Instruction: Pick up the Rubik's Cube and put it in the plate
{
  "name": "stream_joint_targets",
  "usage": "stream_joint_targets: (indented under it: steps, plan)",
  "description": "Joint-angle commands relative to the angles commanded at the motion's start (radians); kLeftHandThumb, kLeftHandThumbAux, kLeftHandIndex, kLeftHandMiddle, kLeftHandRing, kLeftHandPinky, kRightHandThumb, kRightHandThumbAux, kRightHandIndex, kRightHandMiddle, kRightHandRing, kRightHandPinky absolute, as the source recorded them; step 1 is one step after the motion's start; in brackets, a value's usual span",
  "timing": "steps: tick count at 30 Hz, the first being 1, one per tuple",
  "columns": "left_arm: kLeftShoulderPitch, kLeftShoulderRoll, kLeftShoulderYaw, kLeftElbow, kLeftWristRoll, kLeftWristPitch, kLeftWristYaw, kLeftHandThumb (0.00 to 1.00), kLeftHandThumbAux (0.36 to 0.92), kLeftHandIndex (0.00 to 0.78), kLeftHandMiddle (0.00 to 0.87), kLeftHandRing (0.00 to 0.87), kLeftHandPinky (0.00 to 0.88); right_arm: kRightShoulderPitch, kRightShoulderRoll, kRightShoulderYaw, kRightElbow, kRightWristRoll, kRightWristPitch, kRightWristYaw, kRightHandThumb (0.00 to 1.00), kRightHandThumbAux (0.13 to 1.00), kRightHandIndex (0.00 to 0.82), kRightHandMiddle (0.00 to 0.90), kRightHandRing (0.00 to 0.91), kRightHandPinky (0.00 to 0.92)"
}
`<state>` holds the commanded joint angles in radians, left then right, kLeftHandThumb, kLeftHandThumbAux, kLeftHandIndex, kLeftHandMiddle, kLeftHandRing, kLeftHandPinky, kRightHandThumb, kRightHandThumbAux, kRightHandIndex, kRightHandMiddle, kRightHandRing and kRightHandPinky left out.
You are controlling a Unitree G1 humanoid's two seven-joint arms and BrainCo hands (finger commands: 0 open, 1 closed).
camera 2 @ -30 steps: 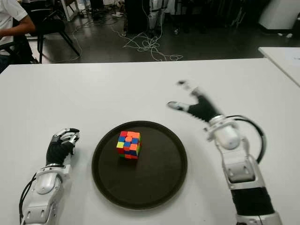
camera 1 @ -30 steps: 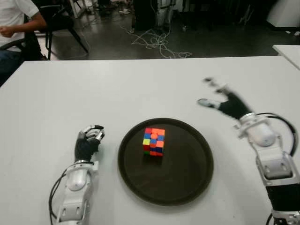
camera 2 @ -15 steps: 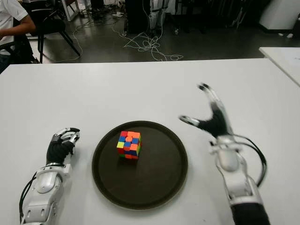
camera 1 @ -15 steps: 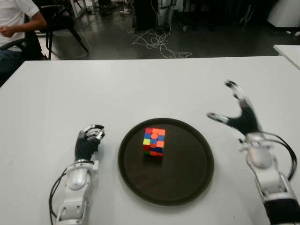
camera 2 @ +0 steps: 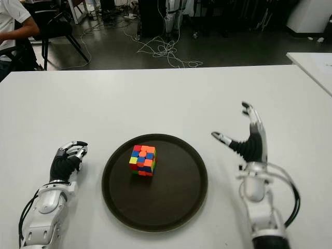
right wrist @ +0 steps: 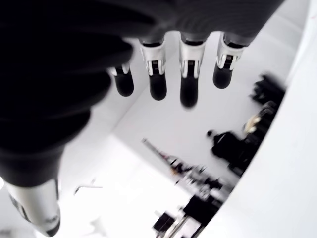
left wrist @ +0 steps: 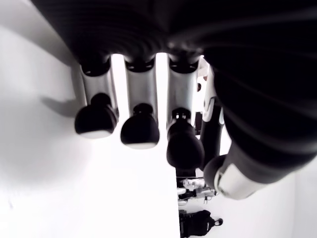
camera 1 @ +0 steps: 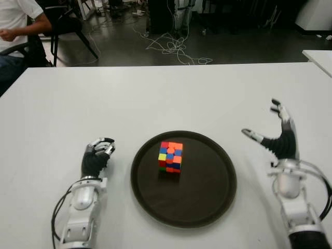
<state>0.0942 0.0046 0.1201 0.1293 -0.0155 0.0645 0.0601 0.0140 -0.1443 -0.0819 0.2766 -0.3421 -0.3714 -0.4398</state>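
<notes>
Fingers [camera 1: 280,115] of the right hand [camera 1: 279,139] are spread wide and straight in the left eye view, thumb out toward the plate [camera 1: 207,197], holding nothing; the hand shows to the right of the plate, apart from its rim. Well clear of those fingers, the Rubik's Cube [camera 1: 170,156] sits inside the dark round plate, left of its middle, on the white table [camera 1: 155,98].

From the right eye view, the left hand [camera 2: 66,163] shows left of the plate with its fingers curled in, empty; the cube lies apart from it, across the plate's rim.

Seen from the left wrist, curled fingertips [left wrist: 140,131] hang over the bare table with nothing between them.

Seen from the right wrist, four fingers [right wrist: 189,79] reach out straight, with no object among them.
</notes>
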Motion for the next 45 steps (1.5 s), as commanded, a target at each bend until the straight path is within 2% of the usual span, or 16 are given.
stream_joint_targets:
  steps: [6, 13, 16, 18, 22, 26, 28, 37, 45]
  plan:
    - [0.003, 0.003, 0.003, -0.006, -0.004, 0.008, 0.001, 0.711, 0.703, 0.444, 0.815, 0.828, 0.819, 0.016, 0.038, 0.007, 0.060, 0.006, -0.061, -0.050, 0.000, 0.725, 0.204, 0.226, 0.203, 0.186]
    - [0.003, 0.010, 0.010, -0.008, -0.010, 0.019, 0.001, 0.713, 0.702, 0.445, 0.810, 0.823, 0.818, 0.025, 0.068, 0.005, 0.124, 0.039, -0.104, -0.070, 0.000, 0.697, 0.272, 0.305, 0.293, 0.284]
    - [0.003, 0.013, 0.010, -0.011, -0.006, 0.023, 0.002, 0.713, 0.702, 0.445, 0.808, 0.820, 0.811, 0.025, 0.088, -0.005, 0.143, 0.073, -0.113, -0.068, 0.000, 0.727, 0.373, 0.397, 0.390, 0.349]
    - [0.004, 0.015, 0.008, -0.014, -0.003, 0.026, 0.002, 0.713, 0.702, 0.445, 0.807, 0.819, 0.809, 0.024, 0.095, -0.009, 0.149, 0.084, -0.118, -0.068, 0.000, 0.739, 0.409, 0.428, 0.423, 0.376]
    - [0.007, 0.014, 0.004, -0.021, 0.003, 0.030, 0.004, 0.713, 0.703, 0.445, 0.811, 0.821, 0.812, 0.023, 0.111, -0.016, 0.155, 0.121, -0.126, -0.052, 0.007, 0.780, 0.514, 0.547, 0.553, 0.520]
    - [0.008, 0.014, 0.002, -0.021, 0.003, 0.027, 0.000, 0.712, 0.703, 0.445, 0.809, 0.822, 0.816, 0.052, 0.128, -0.014, 0.125, 0.201, -0.127, 0.021, 0.020, 0.829, 0.637, 0.706, 0.698, 0.666]
    - [0.009, 0.015, 0.002, -0.020, 0.000, 0.024, -0.005, 0.712, 0.703, 0.445, 0.809, 0.822, 0.816, 0.070, 0.139, -0.010, 0.104, 0.230, -0.123, 0.049, 0.023, 0.841, 0.668, 0.741, 0.734, 0.708]
    - [0.014, 0.012, 0.003, -0.028, -0.001, 0.025, -0.005, 0.711, 0.704, 0.444, 0.813, 0.820, 0.811, 0.116, 0.167, 0.002, 0.035, 0.279, -0.093, 0.107, 0.030, 0.860, 0.737, 0.811, 0.814, 0.803]
    - [0.016, 0.010, 0.004, -0.028, 0.000, 0.021, -0.004, 0.712, 0.703, 0.445, 0.814, 0.827, 0.818, 0.141, 0.180, 0.004, -0.004, 0.304, -0.060, 0.126, 0.140, 0.851, 0.749, 0.827, 0.830, 0.816]
